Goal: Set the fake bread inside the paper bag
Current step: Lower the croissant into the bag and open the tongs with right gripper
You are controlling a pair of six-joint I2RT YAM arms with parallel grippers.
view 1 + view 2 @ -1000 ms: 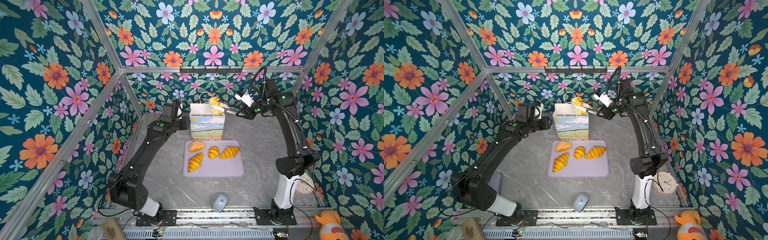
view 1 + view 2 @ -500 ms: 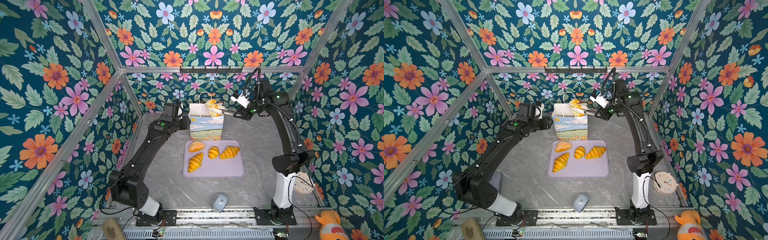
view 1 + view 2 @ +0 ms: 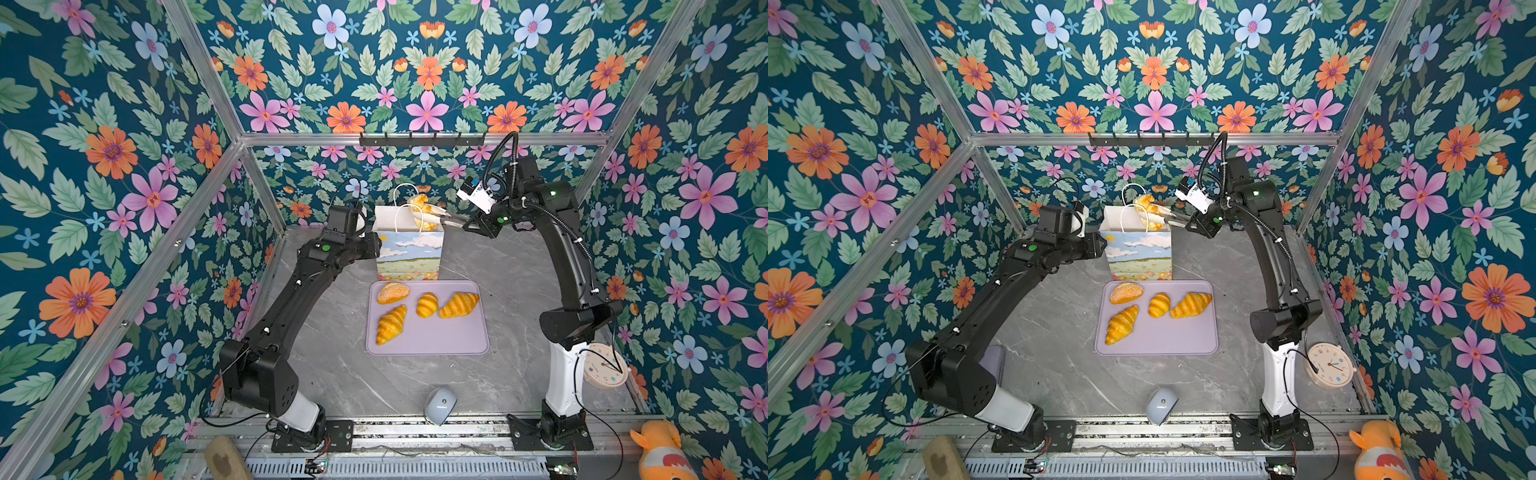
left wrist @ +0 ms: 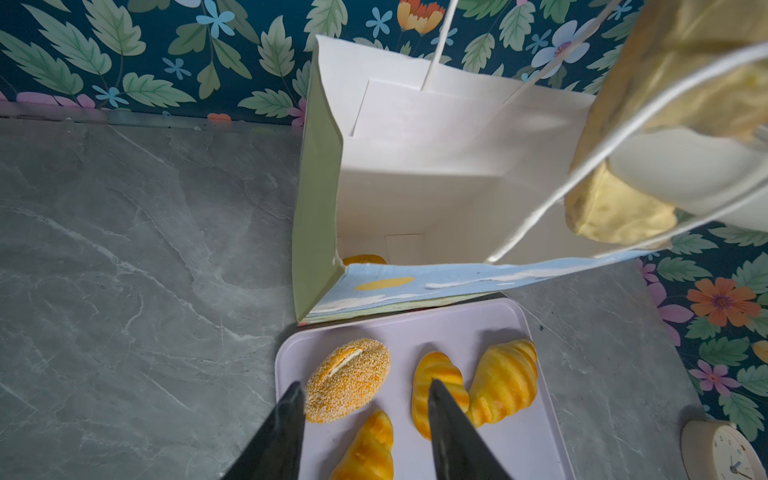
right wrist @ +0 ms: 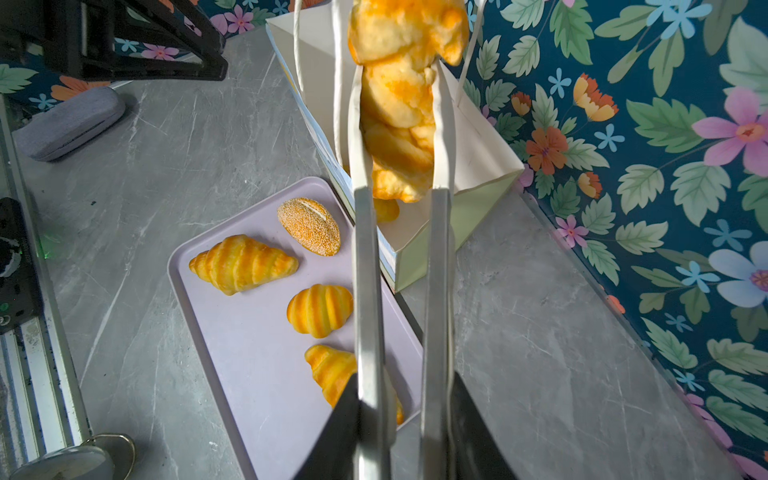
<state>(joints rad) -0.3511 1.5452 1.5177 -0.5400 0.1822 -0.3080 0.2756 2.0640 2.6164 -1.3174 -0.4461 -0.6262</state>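
**Golden bread pinched in tongs over the bag**

Glossy and puffy, the held piece of fake bread (image 5: 399, 104) looks light and soft, so a pinch across its middle should hold, though the sheen could let it slip. The right gripper (image 5: 405, 386) is clamped tight on the tongs (image 5: 365, 291). The left gripper (image 4: 365, 395), beside the paper bag (image 3: 409, 253), stands part open and empty. The held piece hangs just above the bag's mouth, among its cord handles. Inside the bag lies another golden piece (image 4: 363, 259). In front of the bag, the lilac tray (image 3: 436, 340) carries four more.

A lilac tray (image 3: 440, 340) sits on the marble table (image 3: 332, 374), a grey mouse (image 3: 440, 405) nearer the front, a clock (image 3: 604, 365) at right.
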